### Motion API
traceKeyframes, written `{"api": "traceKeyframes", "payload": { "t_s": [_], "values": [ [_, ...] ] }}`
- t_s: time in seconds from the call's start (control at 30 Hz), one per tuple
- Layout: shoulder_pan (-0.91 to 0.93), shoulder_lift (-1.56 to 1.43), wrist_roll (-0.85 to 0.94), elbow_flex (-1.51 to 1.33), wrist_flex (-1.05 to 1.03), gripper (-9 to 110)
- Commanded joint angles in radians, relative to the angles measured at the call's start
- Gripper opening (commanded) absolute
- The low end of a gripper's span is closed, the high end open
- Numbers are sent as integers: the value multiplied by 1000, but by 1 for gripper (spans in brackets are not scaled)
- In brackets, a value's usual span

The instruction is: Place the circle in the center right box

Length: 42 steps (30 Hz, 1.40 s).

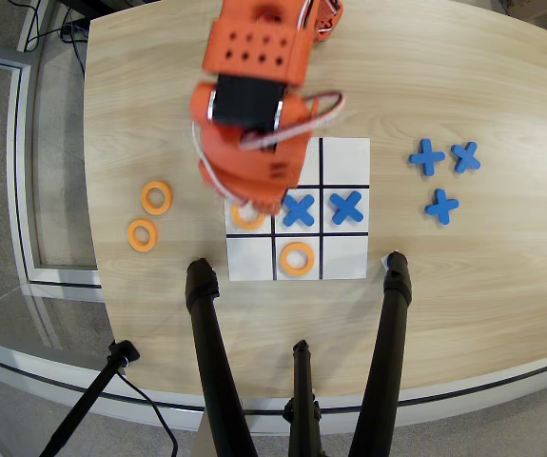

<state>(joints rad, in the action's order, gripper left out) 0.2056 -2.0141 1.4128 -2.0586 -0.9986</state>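
An orange ring [247, 218] lies in the middle-row end cell [233, 229] on the left side of the 3x3 grid sheet [344, 162] in the overhead view. My orange gripper [250, 204] hangs right over that ring and covers its upper part. The arm's body hides the fingertips, so I cannot tell whether they are open or touch the ring. Another orange ring [296, 258] lies in the bottom middle cell. Blue crosses fill the centre cell [299, 209] and the other end cell of the middle row [346, 207].
Two spare orange rings [157, 197] [142, 234] lie on the wooden table left of the grid. Three blue crosses [441, 206] lie to its right. Black tripod legs [211, 352] [387, 333] stand at the near table edge below the grid.
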Motion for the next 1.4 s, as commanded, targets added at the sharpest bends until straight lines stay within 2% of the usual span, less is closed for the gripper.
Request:
{"api": "traceKeyframes", "payload": {
  "t_s": [0.0, 0.13, 0.37, 0.6, 0.73, 0.87, 0.97, 1.07, 1.37],
  "values": [
    [-34, -264, 60, -227, 14, 9],
    [-110, -600, 92, -543, 37, 9],
    [-178, -1081, 137, -893, -127, 9],
    [-199, -1256, 146, -1085, -190, 8],
    [-190, -1328, 143, -1144, -241, 0],
    [-149, -1342, 140, -1144, -290, 0],
    [-55, -1342, 143, -1144, -305, 0],
    [126, -1344, 144, -1144, -305, 0],
    [966, -1379, 149, -1144, -302, 0]
  ]
}}
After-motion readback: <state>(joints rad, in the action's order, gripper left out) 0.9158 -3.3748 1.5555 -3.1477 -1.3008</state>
